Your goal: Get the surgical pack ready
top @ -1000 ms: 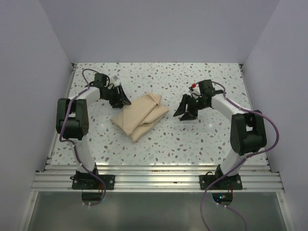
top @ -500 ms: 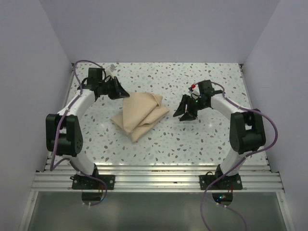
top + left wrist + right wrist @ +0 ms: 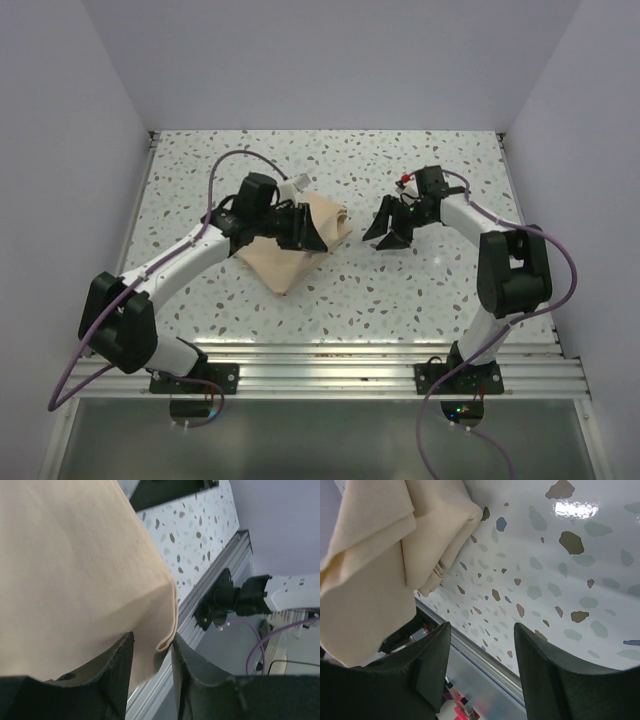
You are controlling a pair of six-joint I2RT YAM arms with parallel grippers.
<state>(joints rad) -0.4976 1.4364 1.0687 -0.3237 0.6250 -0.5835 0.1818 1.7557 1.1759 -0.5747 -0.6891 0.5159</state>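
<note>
The left gripper (image 3: 303,232) is standing with jaws apart, a loose curl of the sheet's (image 3: 272,262) hem lying unpinched between its fingers (image 3: 117,670). Its arm is stretching diagonally over the sheet's left half. The right gripper (image 3: 390,235) is hovering just right of the sheet, jaws spread around nothing, elbow bent. The wrist views are showing the hem's curl and the stacked folds at the sheet's right corner. The table (image 3: 420,290) is spreading right of, behind and in front of the sheet, and the rail (image 3: 330,352) is running well apart from its near edge.

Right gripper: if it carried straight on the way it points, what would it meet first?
The right gripper would probably meet the bare table first, just short of the fabric sheet; depth is unclear.
</note>
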